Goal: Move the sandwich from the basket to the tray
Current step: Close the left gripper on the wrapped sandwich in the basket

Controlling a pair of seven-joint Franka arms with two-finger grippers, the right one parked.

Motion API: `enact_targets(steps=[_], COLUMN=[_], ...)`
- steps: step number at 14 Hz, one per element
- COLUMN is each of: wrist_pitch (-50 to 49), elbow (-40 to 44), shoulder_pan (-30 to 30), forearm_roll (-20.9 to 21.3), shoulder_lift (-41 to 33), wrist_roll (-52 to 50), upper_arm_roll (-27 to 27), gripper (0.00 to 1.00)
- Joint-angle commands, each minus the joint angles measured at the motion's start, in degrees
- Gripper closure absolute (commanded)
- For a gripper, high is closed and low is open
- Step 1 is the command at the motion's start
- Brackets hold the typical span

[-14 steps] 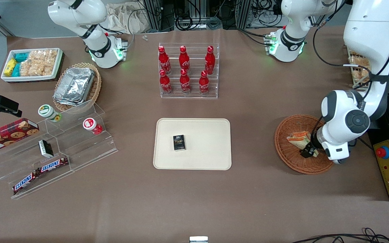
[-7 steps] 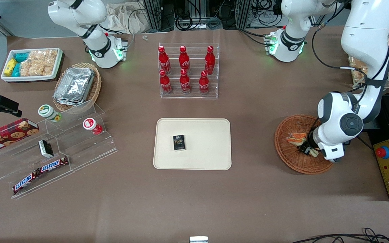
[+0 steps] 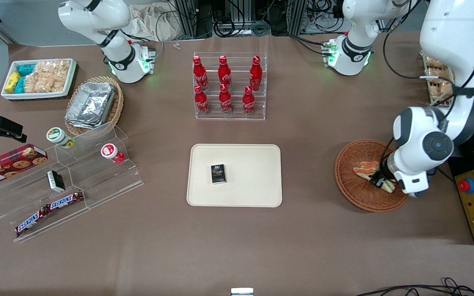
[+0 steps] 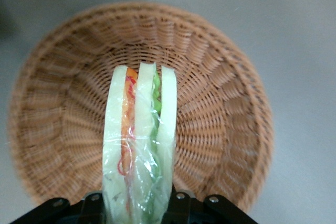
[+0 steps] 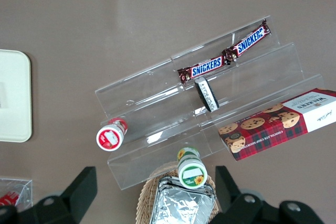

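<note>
The end effector [image 3: 379, 180] pinches the sandwich [image 4: 138, 145] over the basket [image 3: 350, 185], the wedge's long axis running straight out from the fingers, layered edge facing the wrist camera.

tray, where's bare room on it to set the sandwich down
The tray holds only a small black box, so the half toward the basket is bare. The gripper, over the basket, holds the sandwich. The bottle rack borders the tray's farther edge.

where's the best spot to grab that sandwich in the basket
Across its flat bread faces at the wide end, as the gripper does now, shut on the sandwich above the basket. The wedge stands on edge, so its faces suit the fingers; come from above.
</note>
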Motion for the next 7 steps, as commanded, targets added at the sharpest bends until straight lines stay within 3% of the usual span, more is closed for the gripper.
enact_targets(steps=[1,4,7], wrist_pitch=[-10.41,-21.24,-23.73], elbow=[4.42,13.2,15.69], shoulder_pan=[-0.26,-0.26,-0.26], forearm_roll=[0.12,-1.45,-3.75], shoulder_lift=[-4.06,-3.28,-2.66], wrist_roll=[3.46,8.99,17.86], upper_arm_roll=[-2.95,-7.79,-10.96], gripper=[1.0,1.0,1.0])
